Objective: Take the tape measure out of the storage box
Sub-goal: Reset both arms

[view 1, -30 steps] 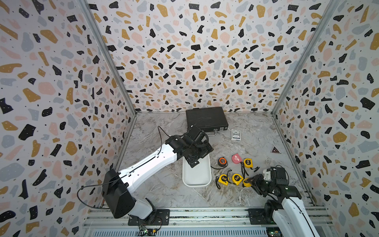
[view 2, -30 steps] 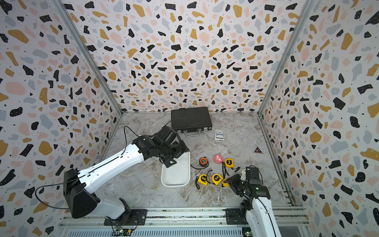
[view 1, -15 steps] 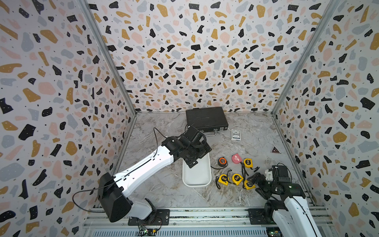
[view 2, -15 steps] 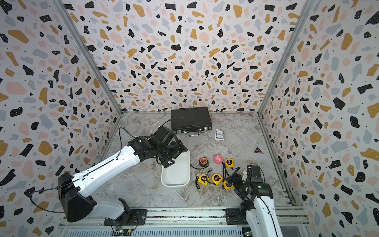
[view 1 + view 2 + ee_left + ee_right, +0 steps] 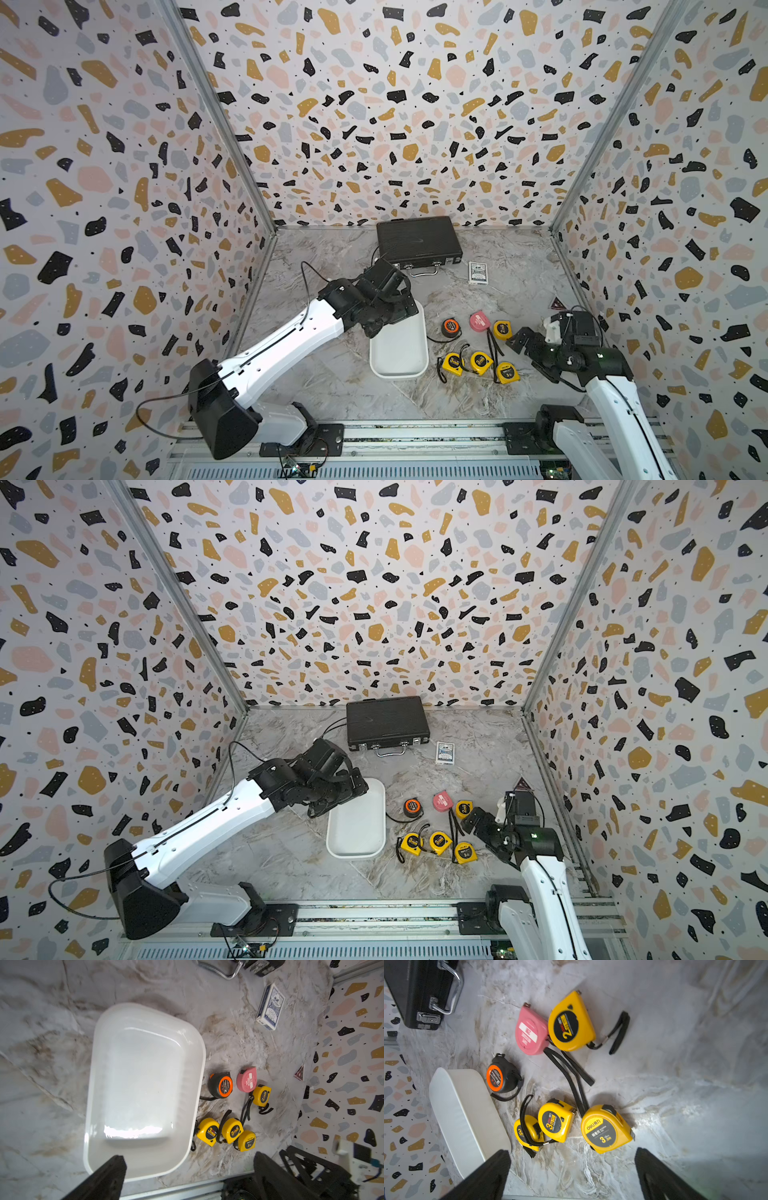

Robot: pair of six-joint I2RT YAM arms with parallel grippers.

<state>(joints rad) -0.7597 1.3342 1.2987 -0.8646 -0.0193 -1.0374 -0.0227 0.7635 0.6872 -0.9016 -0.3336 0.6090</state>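
Top views: marbled tabletop [image 5: 519, 257], terrazzo walls [image 5: 415, 124] (storage box [image 5: 401, 349] mid-table).

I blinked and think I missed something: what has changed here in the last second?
The right hand opened, let go of the nearest yellow tape and pulled back from it; the tape now lies free. The left hand, open over the box throughout, drew back slightly. The empty box and the other tapes stayed where they were.

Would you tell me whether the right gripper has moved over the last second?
Yes. The right gripper has pulled back from the nearest yellow tape measure, away from the storage box.
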